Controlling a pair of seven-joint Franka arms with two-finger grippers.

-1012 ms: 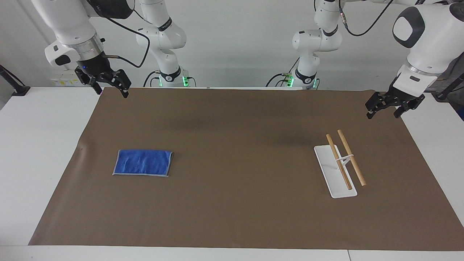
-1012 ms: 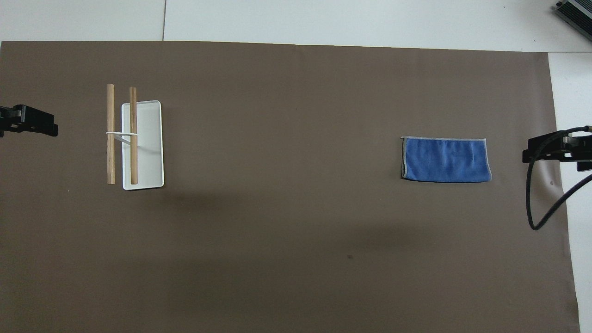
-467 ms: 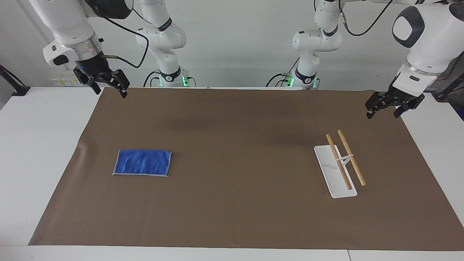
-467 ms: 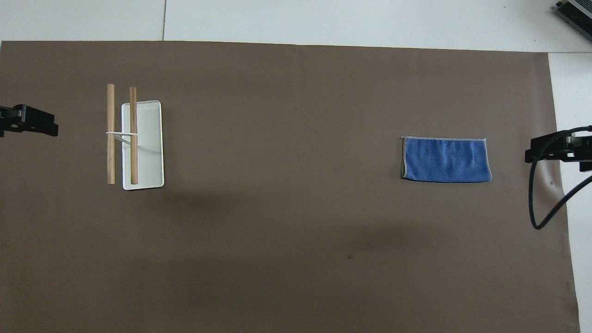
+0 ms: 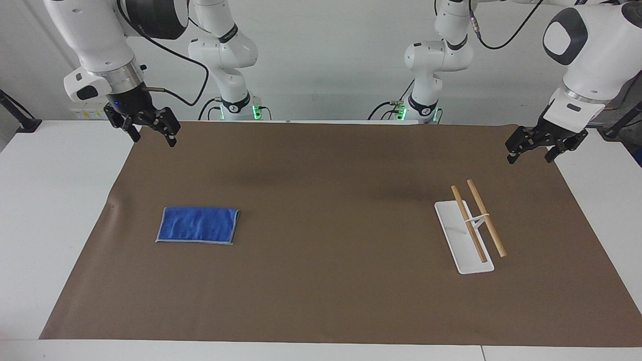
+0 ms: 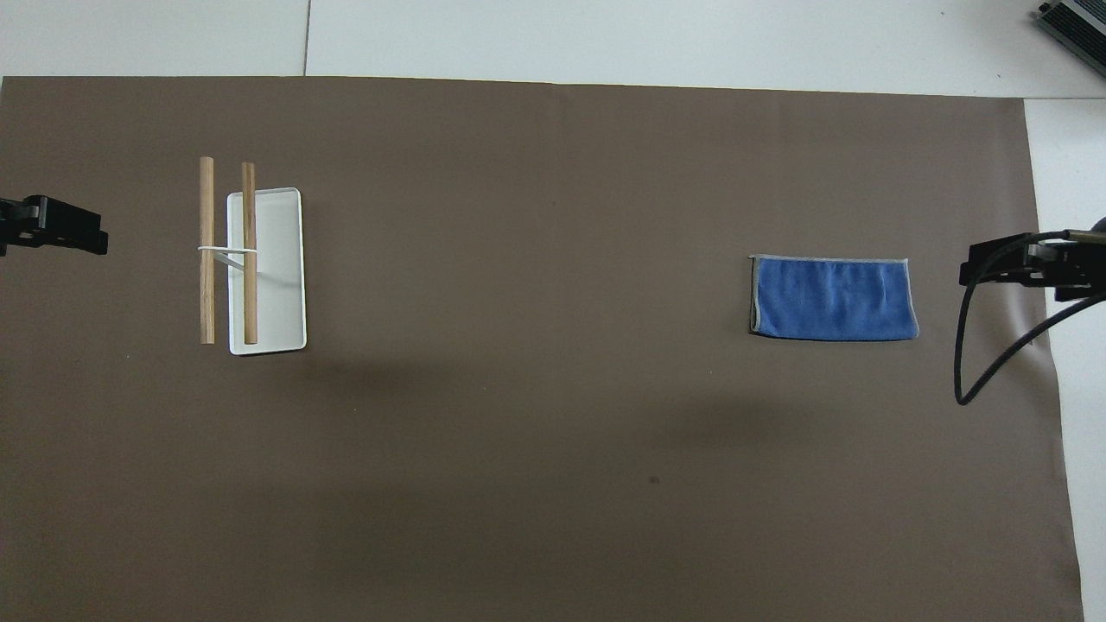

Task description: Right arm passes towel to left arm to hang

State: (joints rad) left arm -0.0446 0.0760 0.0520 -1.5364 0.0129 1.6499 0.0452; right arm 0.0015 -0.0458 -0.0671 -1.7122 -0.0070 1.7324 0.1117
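Towel (image 5: 197,225) flat on the brown mat (image 5: 331,301), lower left of the facing frame. Right gripper (image 5: 152,133) upper left, in the air, fingers spread, empty. Left gripper (image 5: 530,152) right edge, fingers spread, empty, above the rack (image 5: 464,240).

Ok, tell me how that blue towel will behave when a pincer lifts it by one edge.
The towel lies flat and folded, so it will likely droop and unfold. It looks thin, so probably light. Its soft weave should grip well.
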